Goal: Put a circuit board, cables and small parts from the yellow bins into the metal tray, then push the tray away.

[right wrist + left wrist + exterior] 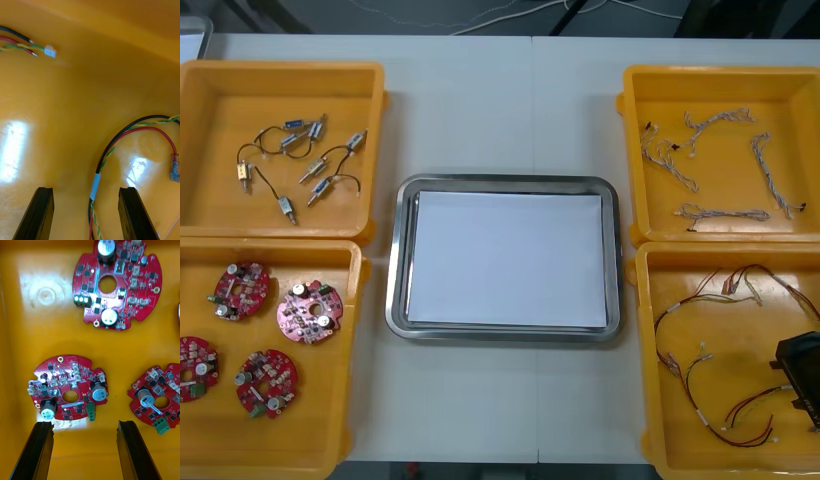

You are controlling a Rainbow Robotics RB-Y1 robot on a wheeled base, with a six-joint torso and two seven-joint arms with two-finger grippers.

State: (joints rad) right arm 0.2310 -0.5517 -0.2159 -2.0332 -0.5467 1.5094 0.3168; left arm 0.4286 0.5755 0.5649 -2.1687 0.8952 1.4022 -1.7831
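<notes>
Two pincers are held open: the right pincer [86, 191] is set around a red and yellow cable [95, 185] in a yellow bin [75, 112], likely soft and light, best pinched at its white band, and the left pincer [85, 424] is held over stiff circuit boards [67, 388].

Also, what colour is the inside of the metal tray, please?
White; the tray shows best in the front view.

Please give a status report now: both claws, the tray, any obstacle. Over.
Right claw open, low astride red and yellow cable in near right bin. Left claw open above circuit board. Metal tray white inside, nothing loaded. No obstacle seen.
</notes>
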